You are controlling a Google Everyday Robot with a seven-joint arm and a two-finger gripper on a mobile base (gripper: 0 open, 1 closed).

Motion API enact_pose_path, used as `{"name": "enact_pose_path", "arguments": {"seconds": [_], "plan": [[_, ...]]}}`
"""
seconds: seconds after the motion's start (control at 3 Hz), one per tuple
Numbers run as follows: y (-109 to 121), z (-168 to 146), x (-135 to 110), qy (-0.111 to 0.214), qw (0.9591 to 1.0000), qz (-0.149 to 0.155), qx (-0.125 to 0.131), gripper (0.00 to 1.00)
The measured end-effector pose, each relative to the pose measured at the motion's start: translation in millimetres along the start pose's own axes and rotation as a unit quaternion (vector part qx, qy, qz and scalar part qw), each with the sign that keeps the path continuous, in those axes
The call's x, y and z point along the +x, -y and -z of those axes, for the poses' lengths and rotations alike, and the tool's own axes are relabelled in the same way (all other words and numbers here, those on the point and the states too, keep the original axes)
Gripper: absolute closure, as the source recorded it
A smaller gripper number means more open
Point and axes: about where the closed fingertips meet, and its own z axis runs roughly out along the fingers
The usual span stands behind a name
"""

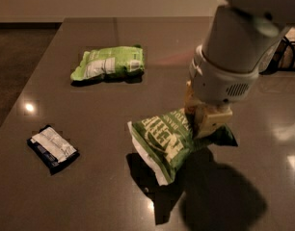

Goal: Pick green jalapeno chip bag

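The green jalapeno chip bag point(169, 141) is glossy green with white "KETTLE" lettering and a white sealed left end. It hangs tilted, its right end raised and its lower left end close above the dark table point(89, 186), with its shadow beneath. My gripper point(204, 121) comes down from the large white arm at the upper right and is shut on the bag's right part. The beige fingers point(205, 124) pinch the bag from above.
A smaller, paler green bag with a white label panel point(109, 63) lies at the back left of the table. A small dark blue and white packet point(53, 147) lies at the front left. The table's left edge runs near the floor point(17, 52).
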Motion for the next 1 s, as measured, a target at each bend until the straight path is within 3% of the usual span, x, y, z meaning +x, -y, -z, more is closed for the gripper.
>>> {"name": "enact_pose_path", "arguments": {"seconds": [0.33,0.67,1.0], "plan": [[18.3,45.6,-10.4,0.035,0.999,0.003,0.029,1.0],[33.1,75.7,-18.1,0.069,0.9963,0.006,0.05,1.0],[39.6,83.2,-22.1,0.075,0.9948,0.007,0.069,1.0]]}}
